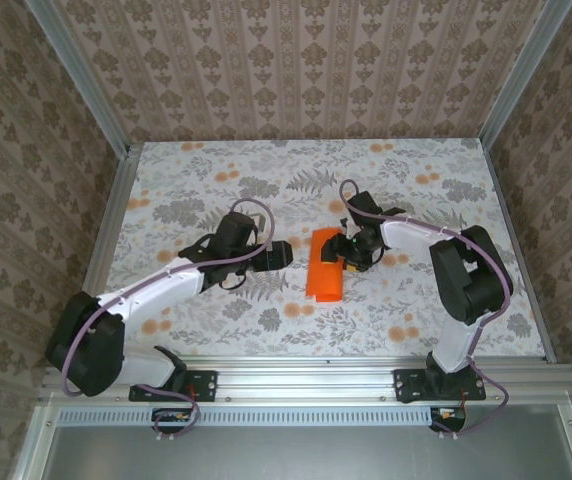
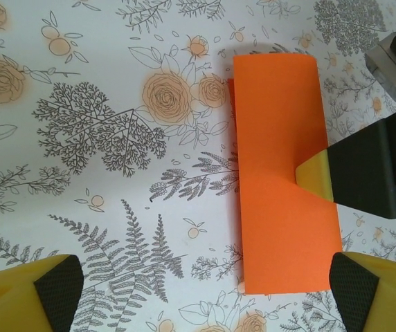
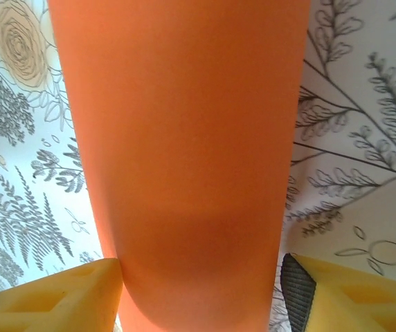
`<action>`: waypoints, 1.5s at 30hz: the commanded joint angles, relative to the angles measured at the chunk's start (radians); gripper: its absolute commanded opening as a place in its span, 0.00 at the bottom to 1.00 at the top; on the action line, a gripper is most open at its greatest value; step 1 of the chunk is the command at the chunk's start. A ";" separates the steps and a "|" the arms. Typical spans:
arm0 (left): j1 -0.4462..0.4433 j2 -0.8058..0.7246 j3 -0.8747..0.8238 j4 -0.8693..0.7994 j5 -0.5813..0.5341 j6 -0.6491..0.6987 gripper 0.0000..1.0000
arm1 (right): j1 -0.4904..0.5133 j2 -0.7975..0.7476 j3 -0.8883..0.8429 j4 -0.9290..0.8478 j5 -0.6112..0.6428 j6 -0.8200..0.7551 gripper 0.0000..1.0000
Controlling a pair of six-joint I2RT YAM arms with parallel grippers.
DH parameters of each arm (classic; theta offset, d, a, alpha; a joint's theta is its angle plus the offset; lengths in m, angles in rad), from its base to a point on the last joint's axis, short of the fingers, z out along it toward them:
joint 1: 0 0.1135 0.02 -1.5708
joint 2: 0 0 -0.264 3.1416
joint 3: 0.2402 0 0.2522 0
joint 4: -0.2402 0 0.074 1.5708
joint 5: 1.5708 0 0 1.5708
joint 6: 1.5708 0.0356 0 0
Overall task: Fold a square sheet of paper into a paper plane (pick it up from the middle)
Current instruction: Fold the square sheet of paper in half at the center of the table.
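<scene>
The square sheet of paper (image 2: pixel 284 180), folded to a long strip, lies on the table (image 1: pixel 216 180) between my two grippers. My worry is the right gripper (image 3: pixel 199 294). Its fingers stand apart on either side of the strip's middle, which seems to bow up toward them, and closing there could crumple the paper or skew the crease. The left gripper (image 2: pixel 205 290) hovers wide open and empty, with the strip just ahead of it. Both arms reach inward with bent elbows.
</scene>
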 commanded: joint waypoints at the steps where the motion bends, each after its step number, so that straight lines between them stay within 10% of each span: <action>1: -0.011 0.015 0.029 0.014 0.014 0.010 0.93 | -0.006 -0.041 -0.005 -0.091 0.050 -0.058 0.65; 18: -0.044 0.094 0.081 0.027 0.016 -0.020 0.70 | -0.021 -0.039 -0.014 -0.078 0.102 -0.023 0.65; 45: -0.053 0.143 0.117 0.012 0.028 -0.012 0.64 | -0.021 0.025 -0.009 -0.081 0.047 -0.067 0.64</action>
